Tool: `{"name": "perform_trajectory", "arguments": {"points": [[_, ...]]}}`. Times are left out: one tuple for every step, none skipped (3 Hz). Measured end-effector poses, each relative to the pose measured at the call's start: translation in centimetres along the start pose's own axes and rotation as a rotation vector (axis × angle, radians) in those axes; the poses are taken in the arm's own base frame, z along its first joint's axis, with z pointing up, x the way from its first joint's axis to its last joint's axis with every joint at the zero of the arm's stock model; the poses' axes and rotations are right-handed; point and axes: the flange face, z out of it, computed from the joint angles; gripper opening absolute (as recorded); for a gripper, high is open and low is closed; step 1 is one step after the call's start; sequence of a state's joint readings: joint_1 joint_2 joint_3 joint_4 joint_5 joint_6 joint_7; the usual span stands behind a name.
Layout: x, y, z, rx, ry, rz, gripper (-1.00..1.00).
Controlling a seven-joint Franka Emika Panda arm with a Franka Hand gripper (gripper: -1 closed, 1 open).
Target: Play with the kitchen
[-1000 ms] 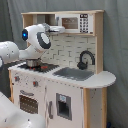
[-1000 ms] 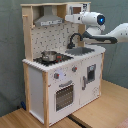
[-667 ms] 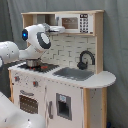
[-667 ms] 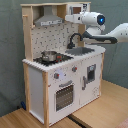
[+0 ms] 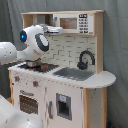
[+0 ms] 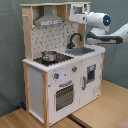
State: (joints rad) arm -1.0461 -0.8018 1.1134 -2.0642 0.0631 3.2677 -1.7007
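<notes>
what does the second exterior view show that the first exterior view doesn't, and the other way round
Only the first exterior view shows the microwave keypad from the front, and the robot arm fills the first exterior view's left, hiding the hood.

Only the second exterior view shows the grey hood, the toy kitchen's side panel and the wooden table beneath it.

Both show the black faucet, the sink and the arm reaching in high.
</notes>
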Motion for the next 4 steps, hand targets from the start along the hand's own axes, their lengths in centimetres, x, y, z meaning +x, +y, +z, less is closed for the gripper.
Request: {"name": "perform_trajectory", "arguments": {"points": [[-0.5,-0.6,-1.2,-0.032,0.013,0.023,-1.0],[-1.0,-1.1,-2.5,-0.056,0.022,0.013,-1.0],[-1.6,-1.6,-3.9,-0.067,0.031,0.02,-1.0],[-2.3,-1.8,-5.1,-0.084,0.035,0.023,-1.0]]}}
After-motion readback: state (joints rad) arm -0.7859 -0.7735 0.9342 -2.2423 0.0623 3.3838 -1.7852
